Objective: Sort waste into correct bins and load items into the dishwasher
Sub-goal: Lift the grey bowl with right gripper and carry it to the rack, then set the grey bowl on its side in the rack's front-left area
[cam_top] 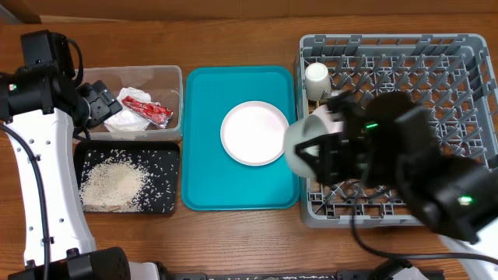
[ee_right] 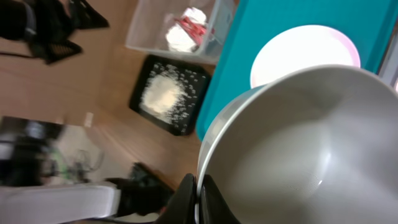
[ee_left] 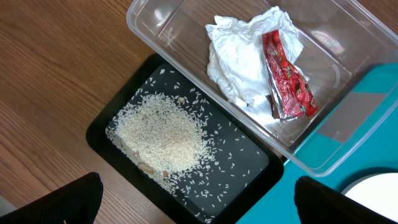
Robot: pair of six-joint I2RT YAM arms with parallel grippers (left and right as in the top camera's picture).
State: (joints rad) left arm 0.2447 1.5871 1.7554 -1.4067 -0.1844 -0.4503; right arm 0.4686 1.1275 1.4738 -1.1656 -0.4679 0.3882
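Bowl (ee_right: 298, 143): pale, rim pinched in right claw (ee_right: 198, 194) | place: over dish rack (cam_top: 467, 47) left edge, mouth turned toward claw | bare pegs lie rightward; right arm nearer | left claw (cam_top: 95, 105): spread, holding nothing, at clear tub (cam_top: 175, 78) left edge.

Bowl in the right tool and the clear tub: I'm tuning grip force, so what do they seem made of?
The bowl looks like smooth, pale plastic or glazed ceramic; its soft, even sheen and thin rim leave either open. The clear tub looks like glossy transparent plastic: you can see straight through its walls and floor, and glare streaks cross them.
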